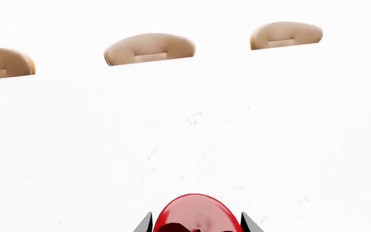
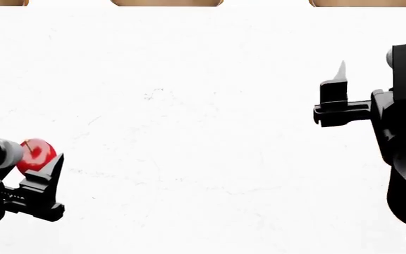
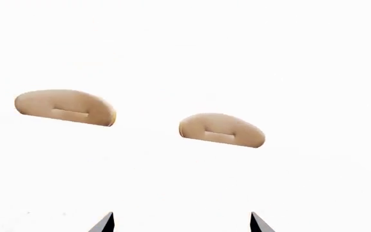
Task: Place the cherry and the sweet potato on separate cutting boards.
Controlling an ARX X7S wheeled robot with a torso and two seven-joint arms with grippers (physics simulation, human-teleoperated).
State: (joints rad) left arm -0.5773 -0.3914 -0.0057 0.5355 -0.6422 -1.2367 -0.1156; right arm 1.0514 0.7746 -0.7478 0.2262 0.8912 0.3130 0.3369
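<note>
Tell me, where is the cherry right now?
The cherry sits between the fingers of the left hand, low at the left of the head view, far short of the cutting boards along the table's far edge.

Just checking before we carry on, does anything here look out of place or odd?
Nothing looks spilled, tipped or damaged. The left end effector grips the cherry, and three cutting boards lie apart along the table's far edge. One gap: the sweet potato shows in no view. The right end effector is open and empty.

A white table (image 2: 210,132) with faint grey scuff marks fills the view.
</note>
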